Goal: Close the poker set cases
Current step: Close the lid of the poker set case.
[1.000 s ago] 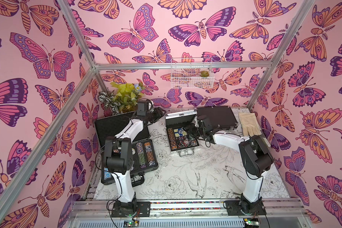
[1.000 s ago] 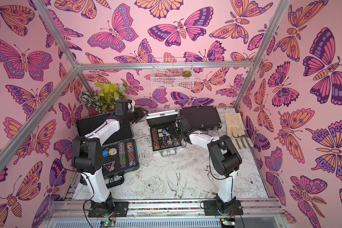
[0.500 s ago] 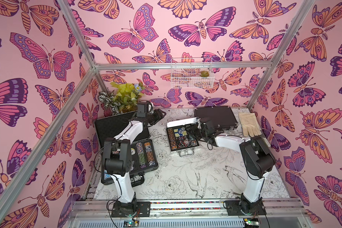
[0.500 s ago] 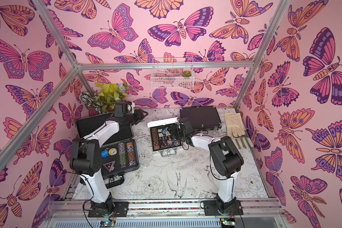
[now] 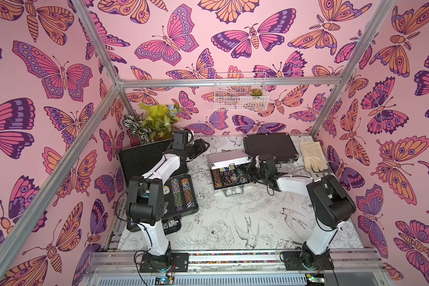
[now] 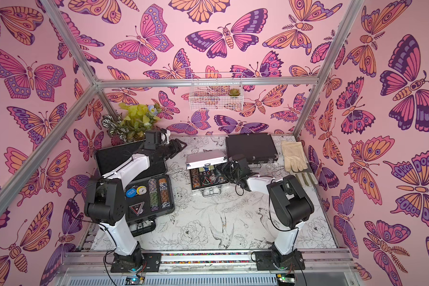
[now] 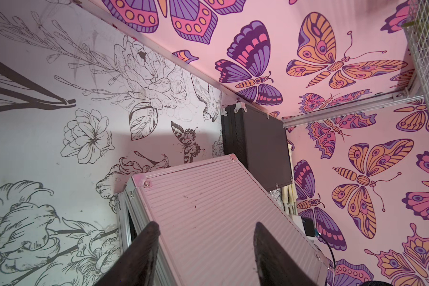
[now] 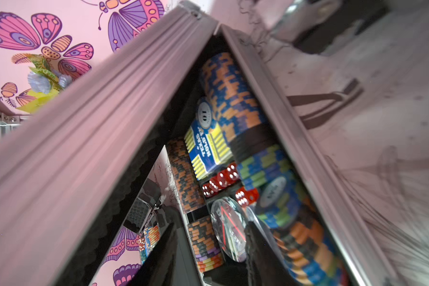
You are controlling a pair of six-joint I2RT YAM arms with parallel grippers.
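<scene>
Silver, mid-bench (image 5: 233,218): finds the small case (image 5: 227,159) lying long axis left to right, lid (image 7: 208,193) leaning half shut toward the near edge, right pincer (image 8: 209,237) parted and empty just beside its right end, left pincer (image 7: 206,230) likewise parted, farther back behind the lid.

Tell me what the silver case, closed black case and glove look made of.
The silver case looks like aluminium: ribbed shiny panel, riveted metal edging. The closed black case has matte dark panels with bright metal corner caps; panel material unclear. The glove is cream, soft and creased: leather or heavy fabric.
</scene>
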